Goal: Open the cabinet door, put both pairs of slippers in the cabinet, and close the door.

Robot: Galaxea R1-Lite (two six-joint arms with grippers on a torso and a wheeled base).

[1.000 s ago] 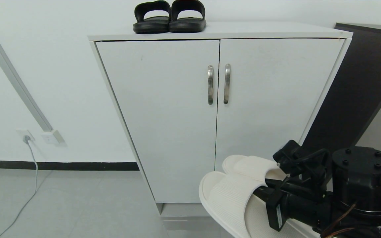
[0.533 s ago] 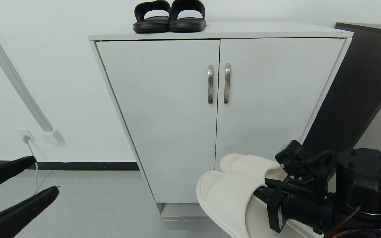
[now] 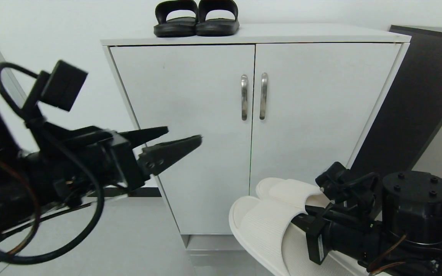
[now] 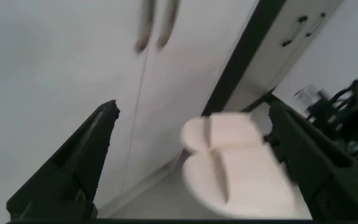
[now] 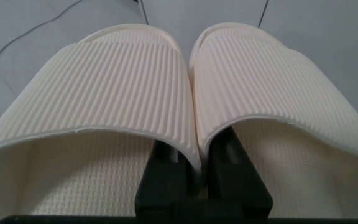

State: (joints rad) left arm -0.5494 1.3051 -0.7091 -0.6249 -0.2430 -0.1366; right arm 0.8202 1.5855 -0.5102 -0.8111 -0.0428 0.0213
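Left gripper (image 3: pixel 184 135): has swung up from the lower edge within the last second; jaws apart, empty, at 8 o'clock of the handles (image 3: pixel 244 97).
Meaning: door-opening is likely beginning; the cabinet (image 3: pixel 190 115) is shut.
Black slippers (image 3: pixel 197 19): 12 o'clock, at the top's front edge.
White slippers (image 3: pixel 274 218): 5 o'clock, clamped by the right gripper (image 3: pixel 313 220).
Room: open floor at 7 o'clock; the held pair may crowd the right door's swing.
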